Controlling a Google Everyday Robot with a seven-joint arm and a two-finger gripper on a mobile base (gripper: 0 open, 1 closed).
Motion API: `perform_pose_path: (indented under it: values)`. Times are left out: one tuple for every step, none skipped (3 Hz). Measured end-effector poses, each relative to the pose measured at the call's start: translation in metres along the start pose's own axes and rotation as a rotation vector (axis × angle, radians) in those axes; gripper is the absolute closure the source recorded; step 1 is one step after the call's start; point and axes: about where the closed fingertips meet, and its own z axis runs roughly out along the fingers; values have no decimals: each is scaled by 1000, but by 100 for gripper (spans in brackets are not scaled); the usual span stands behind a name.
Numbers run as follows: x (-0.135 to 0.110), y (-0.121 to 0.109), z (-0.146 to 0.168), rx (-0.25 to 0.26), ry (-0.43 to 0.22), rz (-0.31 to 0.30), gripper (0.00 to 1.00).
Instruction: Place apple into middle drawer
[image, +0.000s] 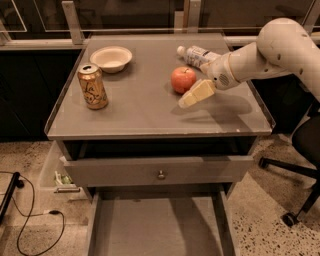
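Camera view: one downward look at a grey table (145, 112) with the drawers below it.
Apple (183, 79): sits upright on the tabletop, right of centre, well above and behind the drawer it is meant for.
Gripper (190, 98): low over the tabletop just right of and in front of the apple, angled down and to the left. It is wide open, and it has hold of nothing.
Middle drawer (155, 230): pulled out at the bottom, its flat floor bare and ready.
Step in hand: judged to be the approach, with the grasp not yet made.
Risk, rolling: the gripper comes in from the side, so a nudge could send the round apple off toward the can (92, 86) or the bowl (111, 57).
Risk, bottle: the plastic bottle (196, 53) lies just behind the wrist and could be knocked by a swing.
Risk, carry: the upper drawer front (125, 172) juts out over the route down, and a loose hold could drop the apple short.
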Motion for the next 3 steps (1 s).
perform_pose_path:
  values:
    - [-9, -19, 10, 19, -53, 31, 0]
    - [-22, -30, 14, 28, -92, 35, 0]
    - [-20, -33, 30, 19, -69, 50, 0]
